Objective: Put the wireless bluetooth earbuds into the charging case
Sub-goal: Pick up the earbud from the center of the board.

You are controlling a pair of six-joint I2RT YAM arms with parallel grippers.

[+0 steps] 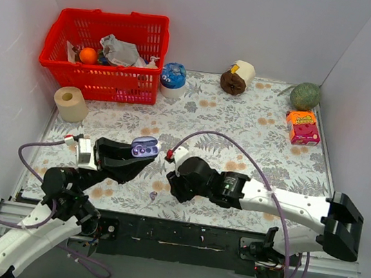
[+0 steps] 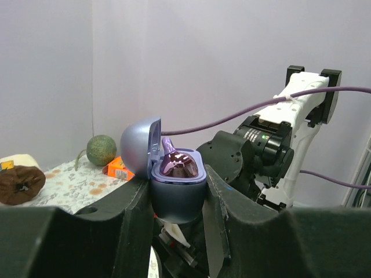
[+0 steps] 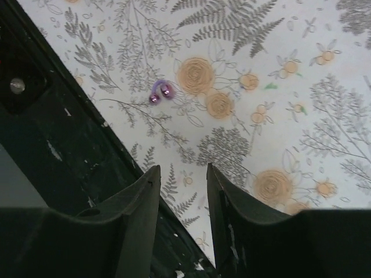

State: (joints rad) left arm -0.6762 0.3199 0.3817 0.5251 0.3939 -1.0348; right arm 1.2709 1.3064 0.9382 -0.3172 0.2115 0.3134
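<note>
The charging case [image 1: 144, 148] is lavender-blue with its lid open. My left gripper [image 1: 135, 158] is shut on it and holds it above the table. In the left wrist view the case [image 2: 177, 194] sits between the fingers [image 2: 130, 208], lid [image 2: 139, 147] tipped back, with a glossy purple inside; I cannot tell if an earbud is in it. A tiny purple earbud piece [image 1: 152, 195] lies on the mat near the front edge. It also shows in the right wrist view [image 3: 161, 92] as two small shiny bits side by side. My right gripper [image 3: 182, 174] is open and empty, above the mat short of them [image 1: 176, 190].
A red basket [image 1: 107, 54] with clutter stands at the back left, a paper roll [image 1: 71, 103] beside it. A round blue-white tub [image 1: 174, 76], a brown roll [image 1: 236, 80], a green ball [image 1: 305, 95] and an orange box [image 1: 303, 126] lie at the back. The black table edge [image 3: 46, 133] runs close to the earbud piece.
</note>
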